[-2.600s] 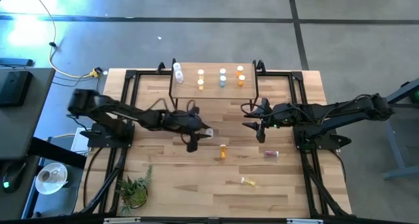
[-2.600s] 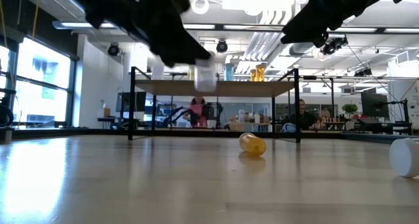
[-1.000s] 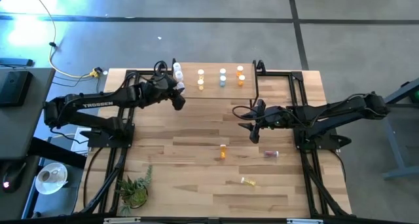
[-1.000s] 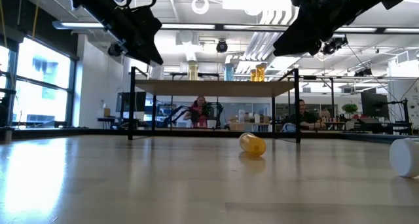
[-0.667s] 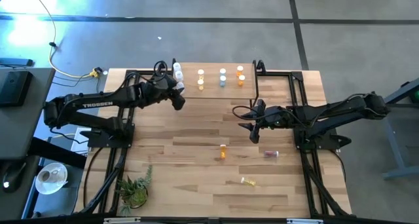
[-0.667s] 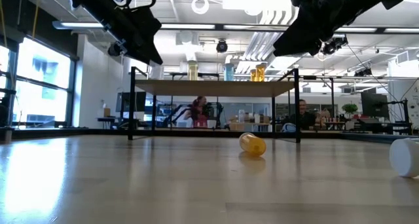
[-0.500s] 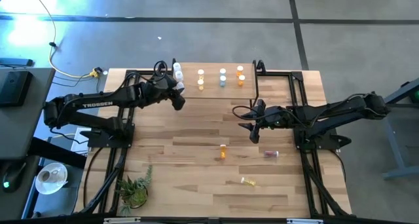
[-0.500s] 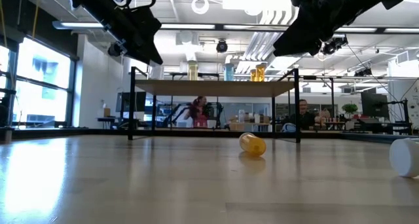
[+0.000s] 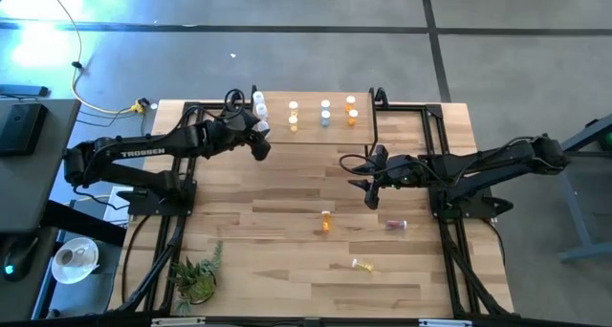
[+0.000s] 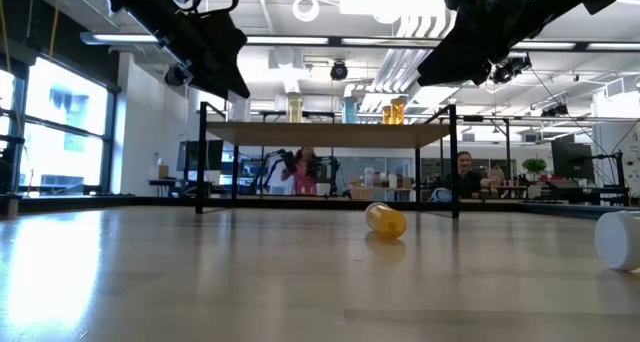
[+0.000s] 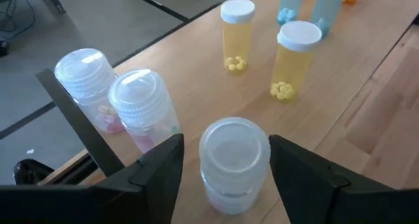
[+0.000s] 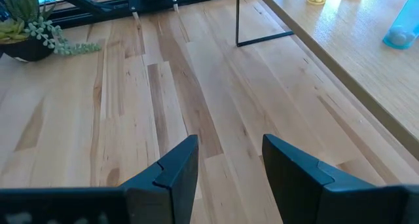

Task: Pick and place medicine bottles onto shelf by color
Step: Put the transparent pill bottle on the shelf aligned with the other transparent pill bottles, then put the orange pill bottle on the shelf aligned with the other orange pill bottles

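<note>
The left gripper [image 9: 259, 136] sits at the left end of the shelf [image 9: 311, 134], in the upper middle of the high view. In its wrist view the two dark fingers [image 11: 160, 168] stand apart on either side of a clear bottle [image 11: 233, 160] that rests upright on the shelf board, with a visible gap on each side, so the gripper is open and grips nothing. Just beside that bottle stand two more clear bottles with pinkish contents [image 11: 141, 116], at the shelf's corner. Farther along the board are two pale yellow bottles [image 11: 292, 57], upright, then bluish ones at the frame's upper right edge.

The right gripper [image 9: 371, 190] hovers over bare desk [image 9: 277, 241] right of centre in the high view, its fingers [image 12: 167, 168] parted and empty.

On the desk, three bottles remain off the shelf: an orange bottle [image 9: 326, 221] near the centre, a pinkish bottle [image 9: 395, 225] to its right, and a yellow bottle [image 9: 361, 265] lying lower down. A potted plant [image 9: 196, 277] stands at the lower left.
</note>
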You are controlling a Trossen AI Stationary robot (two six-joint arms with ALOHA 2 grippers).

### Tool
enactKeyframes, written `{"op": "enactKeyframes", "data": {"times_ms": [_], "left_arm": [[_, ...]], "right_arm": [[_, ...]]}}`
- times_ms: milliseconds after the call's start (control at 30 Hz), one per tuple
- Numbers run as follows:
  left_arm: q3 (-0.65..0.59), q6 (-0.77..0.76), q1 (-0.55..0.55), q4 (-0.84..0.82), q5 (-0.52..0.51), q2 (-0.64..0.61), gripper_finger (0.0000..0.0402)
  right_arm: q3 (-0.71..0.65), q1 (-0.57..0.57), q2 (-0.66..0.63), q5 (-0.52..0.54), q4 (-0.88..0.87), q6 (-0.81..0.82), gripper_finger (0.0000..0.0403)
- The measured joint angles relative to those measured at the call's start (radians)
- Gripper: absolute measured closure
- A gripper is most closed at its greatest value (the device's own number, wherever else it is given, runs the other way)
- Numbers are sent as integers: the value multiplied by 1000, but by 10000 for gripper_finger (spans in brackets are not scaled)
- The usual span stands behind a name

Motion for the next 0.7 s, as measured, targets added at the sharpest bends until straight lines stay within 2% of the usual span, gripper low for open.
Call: {"op": "enactKeyframes", "data": {"times_ms": [200,500,700], "left_arm": [[0,13,0,2,0,-31,186],[0,53,-3,2,9,-143,186],[0,50,-3,1,163,-218,186]], "right_arm": [[0,0,0,0,0,10,242],[0,0,0,-8,0,12,242],[0,0,0,-8,0,11,242]]}}
